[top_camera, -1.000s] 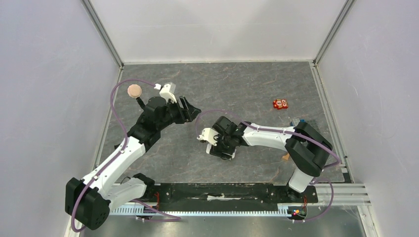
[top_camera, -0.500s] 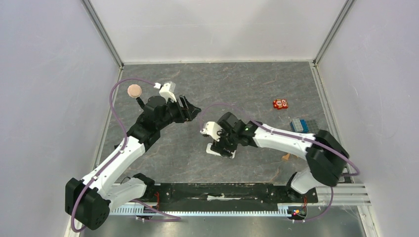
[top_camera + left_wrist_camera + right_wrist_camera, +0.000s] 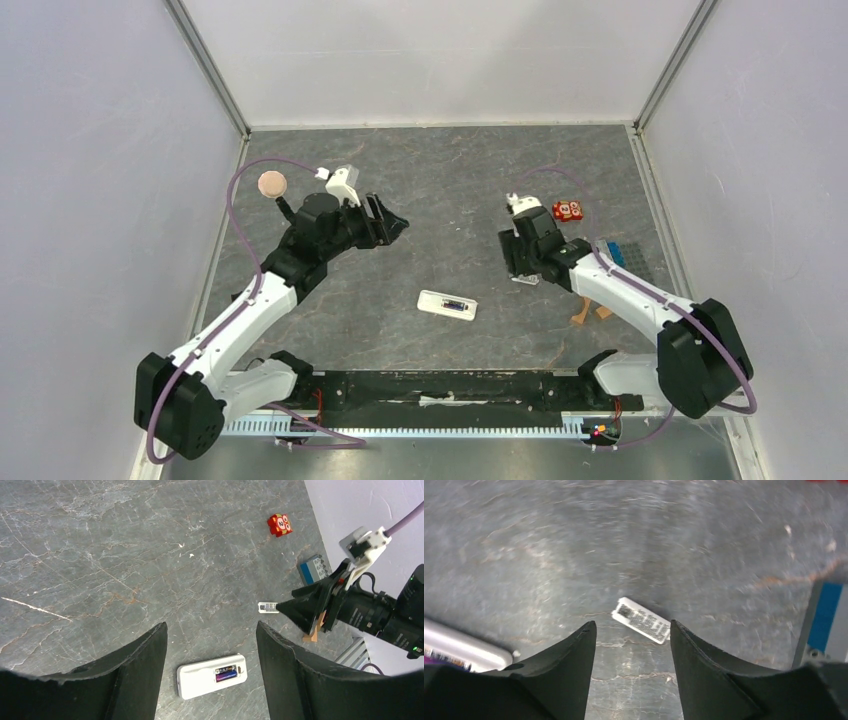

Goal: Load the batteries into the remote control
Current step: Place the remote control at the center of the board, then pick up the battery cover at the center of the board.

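The white remote control lies back-up on the grey table, between the arms and nearer the front. A purple-blue battery lies in its open bay. My left gripper hovers open and empty, above the remote and farther back; the left wrist view shows the remote below its gap. My right gripper stands open and empty at the right, over a small white labelled cover. That cover lies flat on the table. The remote's end shows at the lower left of the right wrist view.
A small red block sits at the far right, a blue ridged box nearer, partly behind the right arm. Tan wooden pieces lie under the right forearm. A tan round disc is at the far left.
My right gripper has left the remote and swung right and farther back to the small white cover; the remote now lies uncovered. The left arm has not moved.
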`<move>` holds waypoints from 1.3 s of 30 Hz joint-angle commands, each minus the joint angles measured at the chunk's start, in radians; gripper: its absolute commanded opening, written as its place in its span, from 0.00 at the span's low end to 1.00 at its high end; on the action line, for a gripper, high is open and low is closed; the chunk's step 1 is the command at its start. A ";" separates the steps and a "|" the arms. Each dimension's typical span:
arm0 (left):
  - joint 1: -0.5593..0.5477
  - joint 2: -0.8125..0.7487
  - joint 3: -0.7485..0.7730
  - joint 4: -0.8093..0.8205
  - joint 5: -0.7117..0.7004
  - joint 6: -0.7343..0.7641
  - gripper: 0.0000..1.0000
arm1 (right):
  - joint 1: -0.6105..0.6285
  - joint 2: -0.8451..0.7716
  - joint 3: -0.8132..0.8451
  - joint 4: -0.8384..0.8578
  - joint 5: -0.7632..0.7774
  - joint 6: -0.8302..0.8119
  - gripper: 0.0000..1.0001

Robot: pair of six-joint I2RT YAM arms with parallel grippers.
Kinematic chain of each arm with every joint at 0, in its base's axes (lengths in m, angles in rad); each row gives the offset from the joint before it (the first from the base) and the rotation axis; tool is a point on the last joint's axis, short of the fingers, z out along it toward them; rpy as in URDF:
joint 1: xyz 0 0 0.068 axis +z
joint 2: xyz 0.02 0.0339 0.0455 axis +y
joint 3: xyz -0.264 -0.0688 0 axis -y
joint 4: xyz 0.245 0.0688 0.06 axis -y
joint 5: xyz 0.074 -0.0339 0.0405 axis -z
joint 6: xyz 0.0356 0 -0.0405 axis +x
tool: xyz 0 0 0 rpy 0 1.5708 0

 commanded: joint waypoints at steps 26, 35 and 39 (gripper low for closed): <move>-0.001 0.028 0.026 0.058 0.030 -0.001 0.71 | -0.291 0.023 -0.169 0.083 -0.131 0.457 0.38; -0.001 0.040 0.038 0.057 0.026 0.000 0.70 | -0.304 0.008 -0.179 0.119 -0.144 0.479 0.38; -0.001 0.047 0.041 0.056 0.024 0.001 0.70 | -0.304 -0.004 -0.171 0.134 -0.156 0.477 0.40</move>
